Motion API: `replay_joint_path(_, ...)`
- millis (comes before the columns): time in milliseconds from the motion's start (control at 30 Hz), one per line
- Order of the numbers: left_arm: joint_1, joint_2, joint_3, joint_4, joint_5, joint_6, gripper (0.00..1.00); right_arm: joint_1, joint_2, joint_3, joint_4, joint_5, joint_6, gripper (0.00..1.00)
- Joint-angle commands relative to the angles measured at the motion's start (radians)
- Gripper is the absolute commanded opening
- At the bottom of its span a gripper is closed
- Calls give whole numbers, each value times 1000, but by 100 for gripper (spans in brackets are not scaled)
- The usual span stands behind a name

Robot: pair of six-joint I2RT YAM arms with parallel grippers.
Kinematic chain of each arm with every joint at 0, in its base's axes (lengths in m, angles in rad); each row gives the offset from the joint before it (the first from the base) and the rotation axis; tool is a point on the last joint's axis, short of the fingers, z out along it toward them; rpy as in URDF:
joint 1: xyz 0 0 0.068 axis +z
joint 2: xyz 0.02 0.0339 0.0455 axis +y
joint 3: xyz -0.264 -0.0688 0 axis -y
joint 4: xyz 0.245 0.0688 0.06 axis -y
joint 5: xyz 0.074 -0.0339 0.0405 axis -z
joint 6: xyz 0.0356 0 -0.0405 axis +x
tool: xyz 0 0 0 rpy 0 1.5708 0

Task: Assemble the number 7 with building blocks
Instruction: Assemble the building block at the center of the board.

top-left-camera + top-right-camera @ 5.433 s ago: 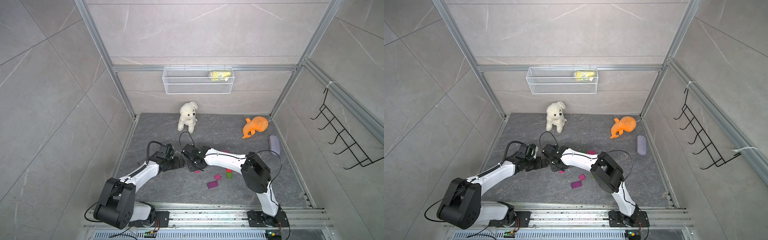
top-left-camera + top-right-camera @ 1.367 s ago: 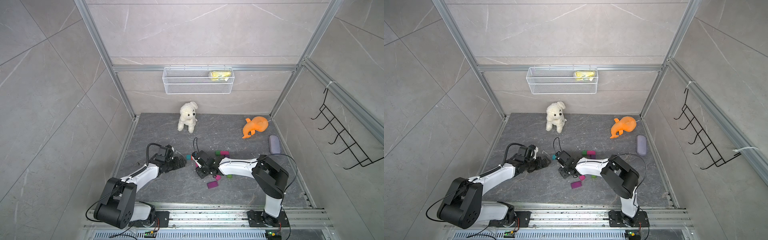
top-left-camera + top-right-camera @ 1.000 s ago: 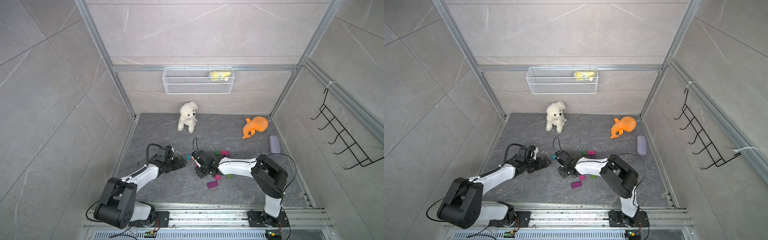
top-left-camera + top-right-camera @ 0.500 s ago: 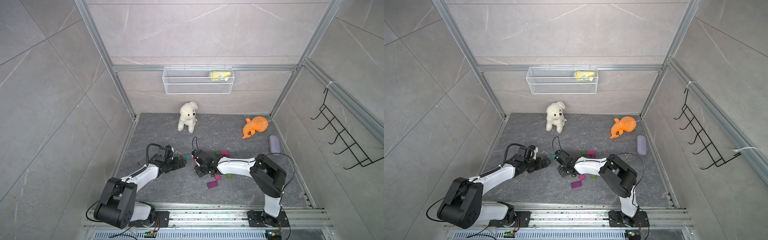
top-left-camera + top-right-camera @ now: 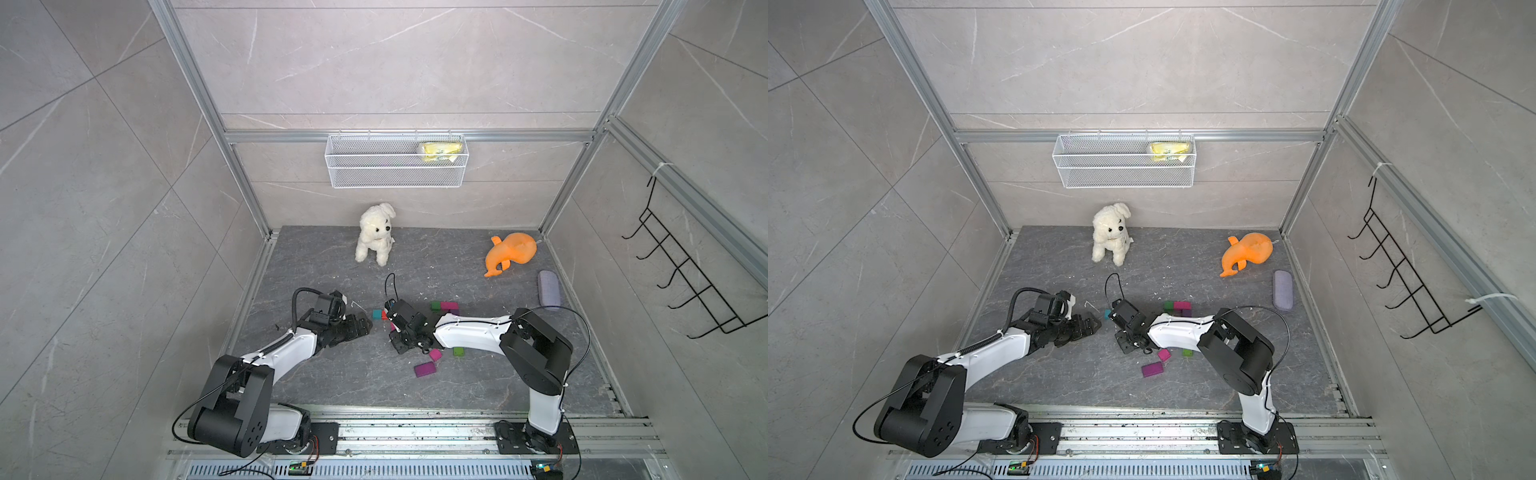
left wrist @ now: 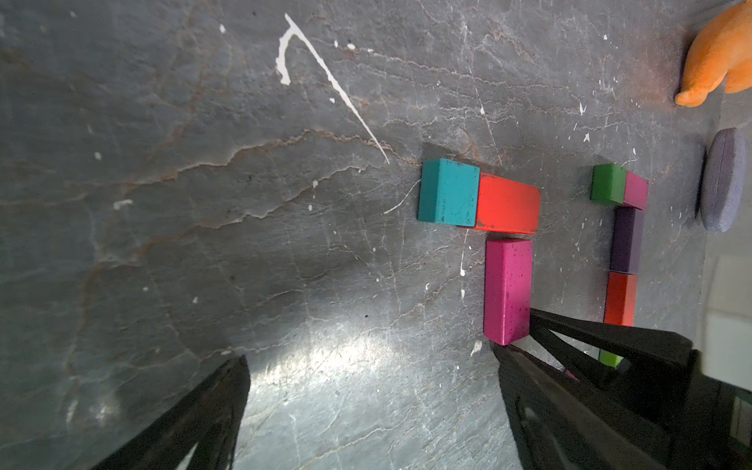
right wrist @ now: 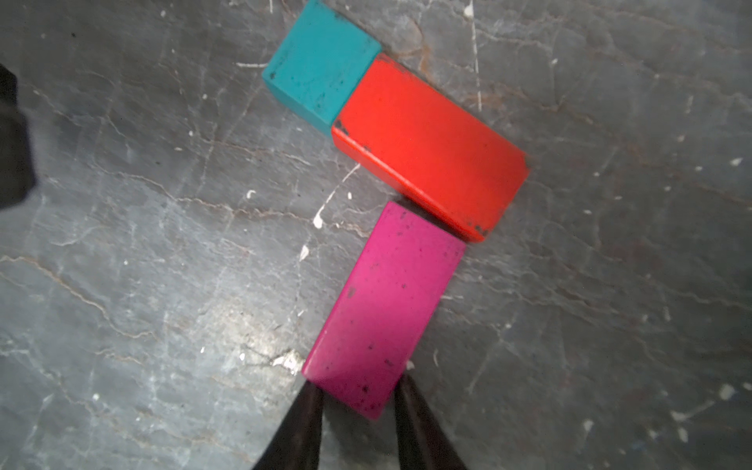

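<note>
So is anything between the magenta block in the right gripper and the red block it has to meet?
Nothing visible. The magenta block, held at its end by the right gripper, lies almost against the red block, with only a thin seam between them. The teal block sits at the red one's far end.

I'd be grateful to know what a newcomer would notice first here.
The bright teal block, red block and magenta block lie in a 7 shape on the floor, with the right gripper shut on the magenta block's end. A white plush dog and an orange plush toy sit near the back wall.
</note>
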Motion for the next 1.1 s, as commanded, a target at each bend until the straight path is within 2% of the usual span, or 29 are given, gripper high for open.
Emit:
replay_joint_path(0, 5, -7, -7, 21, 29, -4, 100, 3, 26, 21, -47, 13, 30, 34)
replay_joint_path(1067, 10, 4, -14, 35, 42, -4, 100, 1, 45, 61, -67, 9, 57, 37)
